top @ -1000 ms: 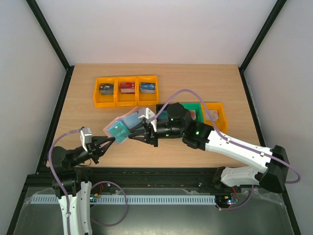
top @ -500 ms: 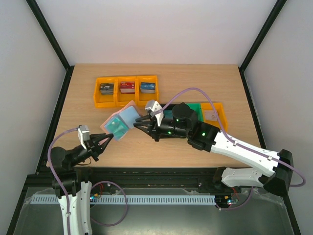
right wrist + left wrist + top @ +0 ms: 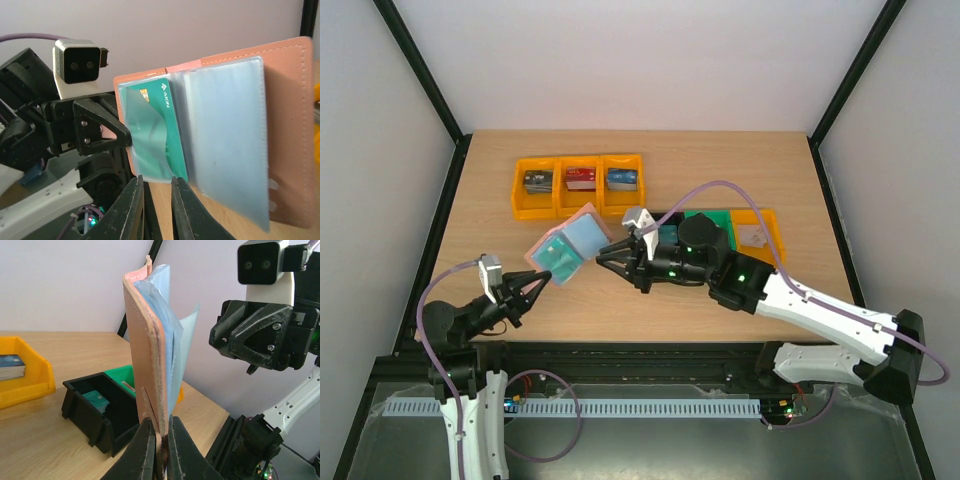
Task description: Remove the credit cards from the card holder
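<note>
Card holder [image 3: 567,248] upright in the air over the near-left part of the desk [image 3: 720,170], spread open like a book and clamped at its lower edge in the left gripper [image 3: 159,442]. Teal credit card [image 3: 152,135] seated in the left clear sleeve; right sleeve apparently empty. Right gripper [image 3: 154,182] just short of the holder, fingers slightly apart with nothing between them. Looks like the approach for the next pull, with another teal card [image 3: 97,399] lying in the black bin [image 3: 80,412] behind. Calls next for closing in on whichever edge of the card stands clear of the sleeve, pinching plastic alone rather than the film, then drawing along the pocket's line against a firm left-side hold.
</note>
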### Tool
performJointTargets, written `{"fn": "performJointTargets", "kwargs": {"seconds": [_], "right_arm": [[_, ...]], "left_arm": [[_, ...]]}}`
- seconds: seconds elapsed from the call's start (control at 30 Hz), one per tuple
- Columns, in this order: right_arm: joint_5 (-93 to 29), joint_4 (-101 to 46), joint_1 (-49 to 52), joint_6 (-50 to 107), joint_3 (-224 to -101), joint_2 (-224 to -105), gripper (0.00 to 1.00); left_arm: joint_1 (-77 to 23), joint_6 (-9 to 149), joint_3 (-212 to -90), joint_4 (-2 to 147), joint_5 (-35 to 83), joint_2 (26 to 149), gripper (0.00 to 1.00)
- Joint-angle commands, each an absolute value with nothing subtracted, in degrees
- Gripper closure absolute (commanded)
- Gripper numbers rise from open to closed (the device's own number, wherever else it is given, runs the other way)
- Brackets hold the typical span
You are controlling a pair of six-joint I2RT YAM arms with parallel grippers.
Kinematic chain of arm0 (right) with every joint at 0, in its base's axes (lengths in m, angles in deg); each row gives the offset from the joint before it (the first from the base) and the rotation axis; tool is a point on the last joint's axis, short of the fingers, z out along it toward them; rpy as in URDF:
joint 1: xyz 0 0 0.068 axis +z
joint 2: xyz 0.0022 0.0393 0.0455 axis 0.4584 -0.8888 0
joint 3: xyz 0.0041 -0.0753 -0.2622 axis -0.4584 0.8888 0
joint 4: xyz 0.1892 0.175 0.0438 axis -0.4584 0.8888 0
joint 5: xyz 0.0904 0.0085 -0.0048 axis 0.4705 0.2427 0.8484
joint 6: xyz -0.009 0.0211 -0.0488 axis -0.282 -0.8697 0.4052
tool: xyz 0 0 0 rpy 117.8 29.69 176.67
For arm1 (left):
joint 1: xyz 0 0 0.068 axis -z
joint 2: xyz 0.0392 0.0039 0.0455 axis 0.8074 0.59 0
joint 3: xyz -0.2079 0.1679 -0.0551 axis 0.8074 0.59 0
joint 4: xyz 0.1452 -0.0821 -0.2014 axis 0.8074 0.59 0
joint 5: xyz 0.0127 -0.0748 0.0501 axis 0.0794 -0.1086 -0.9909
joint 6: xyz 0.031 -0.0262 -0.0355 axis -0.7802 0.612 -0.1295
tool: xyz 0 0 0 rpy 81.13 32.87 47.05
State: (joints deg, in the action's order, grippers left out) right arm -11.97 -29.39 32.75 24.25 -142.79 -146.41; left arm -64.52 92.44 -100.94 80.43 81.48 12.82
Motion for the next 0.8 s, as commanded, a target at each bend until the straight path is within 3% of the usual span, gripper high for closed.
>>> {"fn": "performJointTargets", "kwargs": {"seconds": [0.0,0.13,0.37,0.77], "right_arm": [[-8.37,-33.89,33.00,18.58,-146.27,-150.26,0.84],[-6.03,-39.34,32.96,15.32,-147.01,-153.42,0.86],[-4.01,-35.47,32.99,18.83,-153.00,-160.17,0.89],[-8.03,-27.29,32.73,26.35,-155.69,-159.19,0.89]], "left_arm": [[-64.72,93.18,-101.05,78.18,80.56,11.84,0.98],[-64.75,92.59,-101.98,78.99,80.85,12.04,0.98],[-64.74,91.28,-102.68,79.33,82.95,12.04,0.98],[-64.74,83.20,-104.79,79.97,89.53,12.21,0.98]]}}
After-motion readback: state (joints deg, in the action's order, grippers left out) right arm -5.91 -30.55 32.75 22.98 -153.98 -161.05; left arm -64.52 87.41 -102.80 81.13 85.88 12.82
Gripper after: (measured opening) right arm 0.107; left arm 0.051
